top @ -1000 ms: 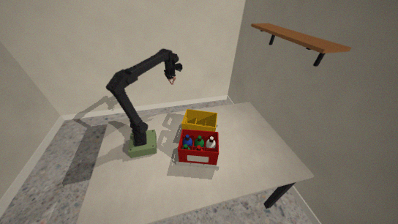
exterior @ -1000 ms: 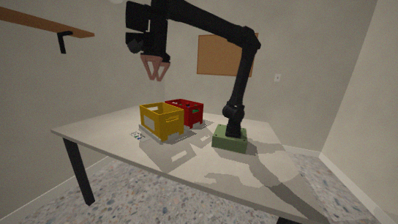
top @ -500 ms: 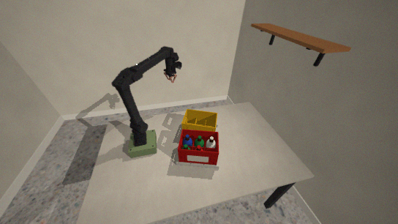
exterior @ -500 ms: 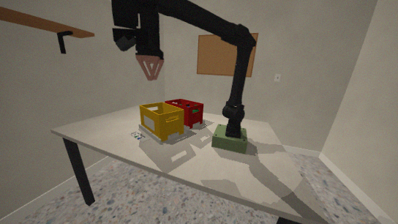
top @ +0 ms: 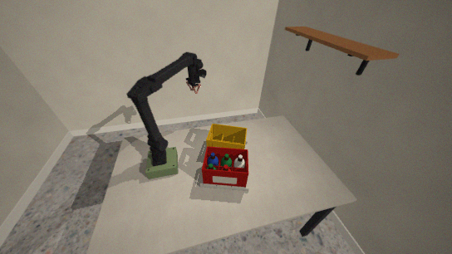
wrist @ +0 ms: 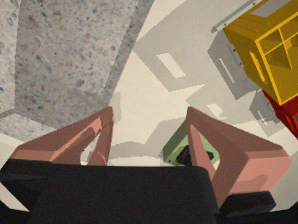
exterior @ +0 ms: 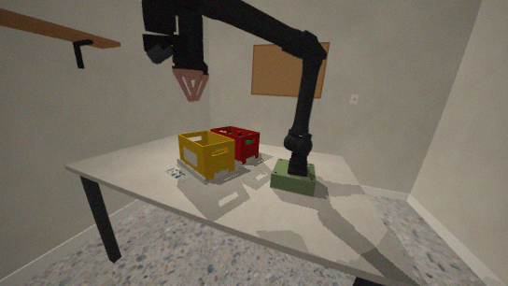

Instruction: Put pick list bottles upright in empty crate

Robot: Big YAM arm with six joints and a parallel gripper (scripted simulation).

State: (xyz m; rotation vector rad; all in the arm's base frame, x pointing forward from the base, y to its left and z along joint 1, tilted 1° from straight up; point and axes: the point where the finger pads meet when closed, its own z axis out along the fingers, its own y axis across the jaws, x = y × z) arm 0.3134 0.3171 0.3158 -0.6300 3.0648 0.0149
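My gripper (top: 195, 88) hangs high above the table, pointing down, open and empty; it also shows in the exterior view (exterior: 190, 89) and the wrist view (wrist: 148, 139). The empty yellow crate (top: 227, 135) stands on the table, with the red crate (top: 225, 167) right in front of it. The red crate holds several bottles with blue (top: 213, 159), green (top: 226, 159), white (top: 239, 161) and red (top: 225, 168) tops. The pick list (exterior: 176, 173) is a small paper strip on the table beside the yellow crate (exterior: 206, 153); its marks are too small to read.
The arm's green base (top: 162, 163) sits on the table left of the crates. A wooden shelf (top: 341, 42) hangs on the right wall, well above the table. A cork board (exterior: 286, 70) hangs on the back wall.
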